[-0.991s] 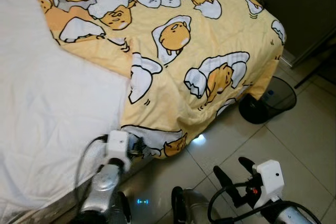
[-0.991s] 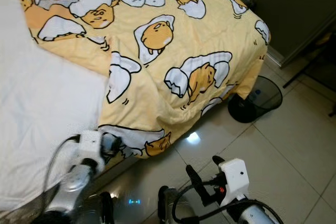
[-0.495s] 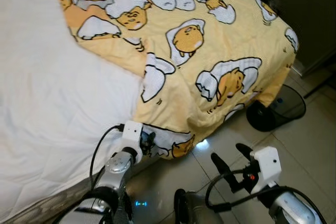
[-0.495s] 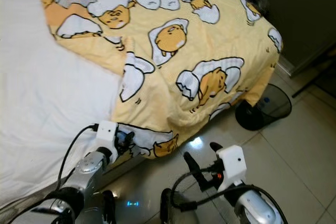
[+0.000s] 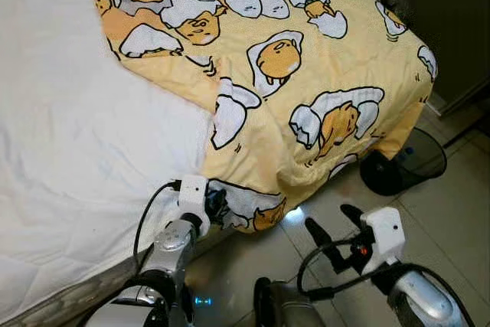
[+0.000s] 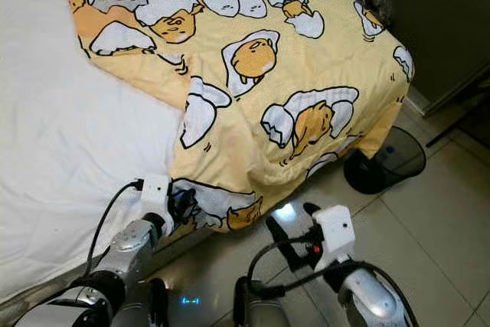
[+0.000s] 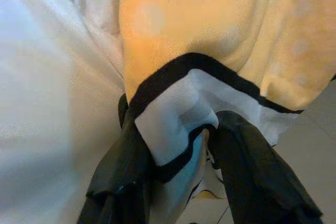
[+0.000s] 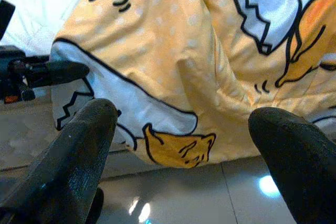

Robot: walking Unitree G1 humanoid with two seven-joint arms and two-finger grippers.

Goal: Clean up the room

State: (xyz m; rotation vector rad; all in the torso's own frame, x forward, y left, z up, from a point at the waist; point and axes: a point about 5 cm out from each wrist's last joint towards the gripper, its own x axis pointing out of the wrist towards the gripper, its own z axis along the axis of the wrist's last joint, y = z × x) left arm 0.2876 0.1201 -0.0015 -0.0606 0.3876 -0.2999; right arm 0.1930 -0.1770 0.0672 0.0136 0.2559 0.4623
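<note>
A white mattress [image 5: 69, 151] is partly covered by a yellow egg-character blanket [image 5: 306, 59] whose corner hangs over the bed's edge toward the tiled floor [image 5: 452, 197]. The left gripper [image 7: 181, 145] pinches that hanging hem between its two black fingers [image 7: 121, 166]. The right gripper [image 5: 331, 223] hovers above the floor beside it, fingers spread wide, holding nothing.
</note>
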